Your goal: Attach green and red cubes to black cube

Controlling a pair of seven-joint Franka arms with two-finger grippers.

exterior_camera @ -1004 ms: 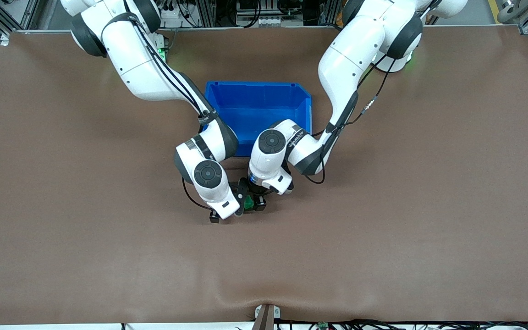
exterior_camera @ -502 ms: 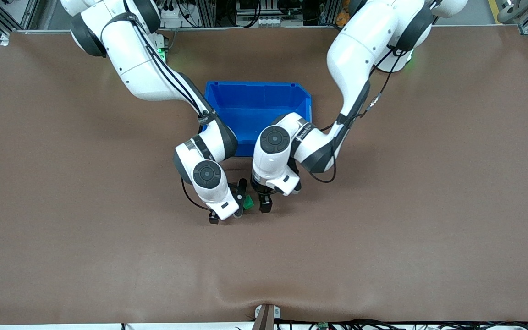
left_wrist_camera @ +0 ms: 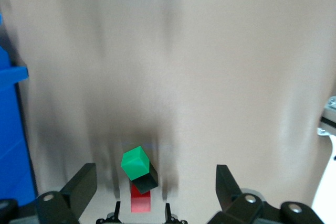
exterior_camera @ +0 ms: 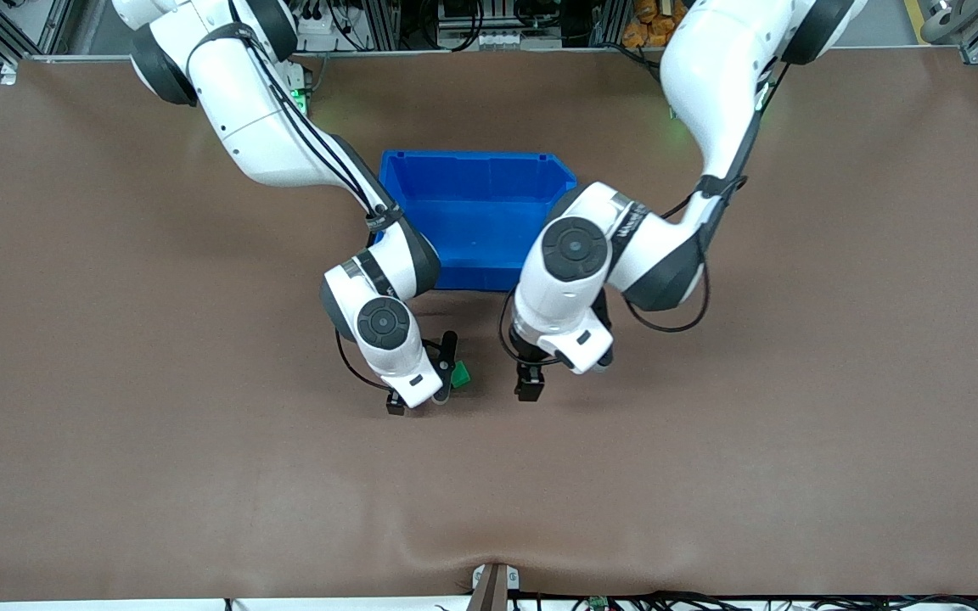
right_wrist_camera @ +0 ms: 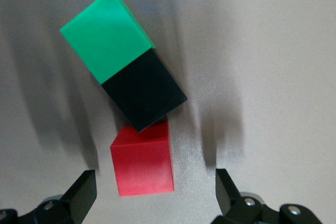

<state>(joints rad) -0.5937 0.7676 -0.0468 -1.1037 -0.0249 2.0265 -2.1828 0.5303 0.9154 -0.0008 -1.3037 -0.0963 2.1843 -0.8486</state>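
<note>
The green cube and the black cube lie joined in a slanted row on the table. The red cube touches the black cube's other end at a different angle. My right gripper is open, with the red cube between its fingers and clear of both. In the front view only the green cube shows, beside my right gripper. My left gripper is open and empty over the table, beside the cubes toward the left arm's end. Its wrist view shows the green, black and red cubes between its fingers.
A blue bin stands on the brown table farther from the front camera than the cubes, and both forearms reach past its sides. Its edge shows in the left wrist view.
My left gripper has drawn away from the cubes toward the left arm's end of the table. The cubes and my right gripper have stayed in place.
</note>
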